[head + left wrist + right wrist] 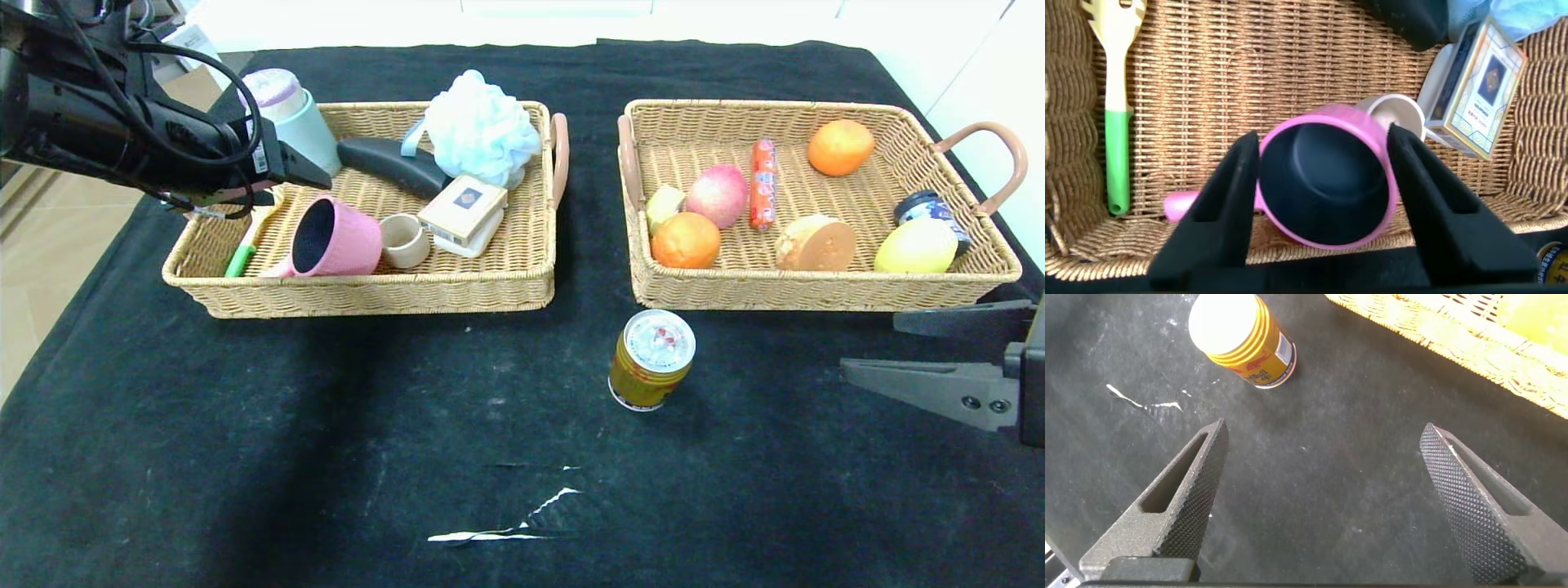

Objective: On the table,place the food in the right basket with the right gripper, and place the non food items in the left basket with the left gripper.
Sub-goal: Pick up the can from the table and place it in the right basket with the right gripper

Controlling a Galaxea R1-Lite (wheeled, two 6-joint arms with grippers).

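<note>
The pink saucepan [335, 237] lies on its side in the left basket [367, 298], its dark inside facing me, beside the cream card box [463, 210]. My left gripper [302, 184] hovers just above it, open, its fingers straddling the pan [1327, 184] in the left wrist view. The gold can [651, 359] stands upright on the black table [326, 425], in front of the right basket [816, 294]. That basket holds the tuber [816, 243], the sausage [763, 184] and the lemon [916, 247]. My right gripper [872, 343] is open and empty, low at the right, with the can [1241, 339] ahead of it.
The left basket also holds a blue bath puff [480, 126], a dark brush [392, 163], a small white cup [404, 239], a green-handled spatula [245, 245] and a mint tumbler [294, 114]. Two oranges [686, 239], an apple [718, 194] and a jar [927, 206] share the right basket. A white tear [506, 523] marks the cloth.
</note>
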